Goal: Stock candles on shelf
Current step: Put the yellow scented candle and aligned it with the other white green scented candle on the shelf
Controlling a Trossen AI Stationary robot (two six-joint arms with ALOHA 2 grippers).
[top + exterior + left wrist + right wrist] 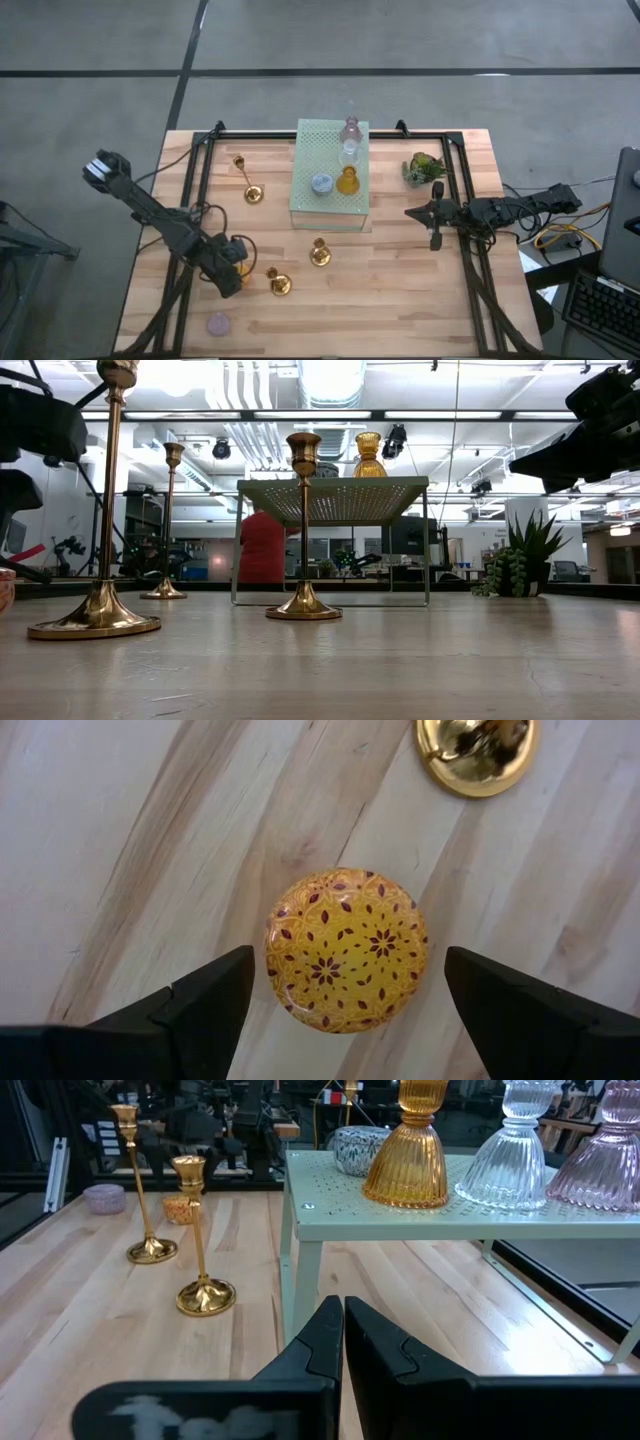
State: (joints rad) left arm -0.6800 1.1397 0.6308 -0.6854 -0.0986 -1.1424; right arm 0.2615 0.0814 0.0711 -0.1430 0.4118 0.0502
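The left gripper [345, 1010] hangs over the near-left part of the wooden table [400, 290], well in front of the pale mint-green perforated metal shelf [318, 160], its two dark fingers [195, 1005] spread wide on either side of a small round orange candle with a dark red flower pattern [346, 950], not touching it. Just beside that candle stands a brass candlestick [279, 284]; a lilac round candle [218, 323] lies nearer the table's front edge. On the shelf's mesh top sit four: an amber ribbed glass candle [411, 1155], a clear ribbed glass one [510, 1160], a mauve-pink one [604, 1165] and a pale blue speckled round one [358, 1148]. The right gripper [436, 240] waits to the right of the shelf, near a small green plant [424, 168], fingers pressed together and holding nothing. Two more brass candlesticks stand left of and in front of the shelf.
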